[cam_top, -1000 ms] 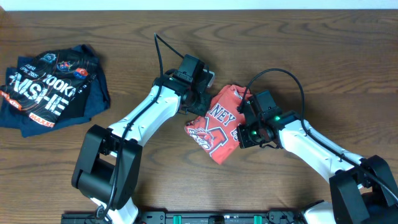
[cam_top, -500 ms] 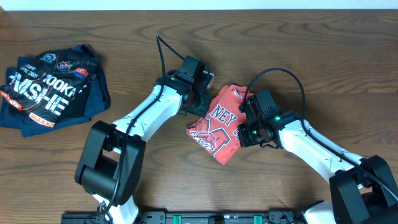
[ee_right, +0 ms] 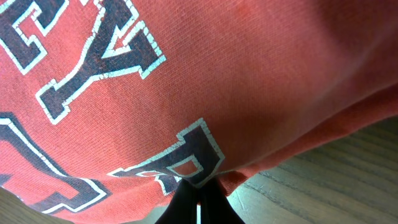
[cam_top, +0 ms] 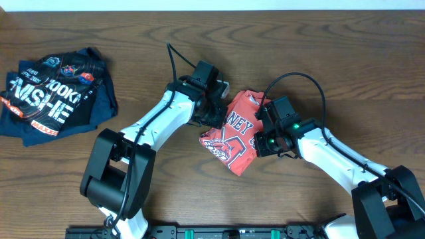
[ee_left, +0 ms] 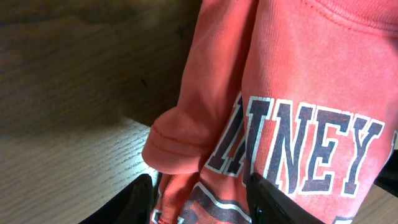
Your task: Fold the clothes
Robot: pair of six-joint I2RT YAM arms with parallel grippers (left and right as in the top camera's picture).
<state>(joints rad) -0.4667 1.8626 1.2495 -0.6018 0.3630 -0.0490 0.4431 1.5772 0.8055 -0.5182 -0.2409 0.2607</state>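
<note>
1. Wooden table (cam_top: 133,26) fills the overhead view, which alone shows both arms and a dark printed garment (cam_top: 53,96) at ten o'clock.
2. One crumpled red T-shirt (cam_top: 234,139) lies just right of centre, print up, between the two arms.
3. The left wrist view shows the left gripper (ee_left: 205,202) clamped on a thick bunch of the T-shirt, its fingers cut off by the frame at six o'clock.
4. The right wrist view shows the right gripper (ee_right: 199,198), tips together, pinching the T-shirt's edge.
5. Folds hide part of the lettering.
6. Two garments, two arms.
</note>
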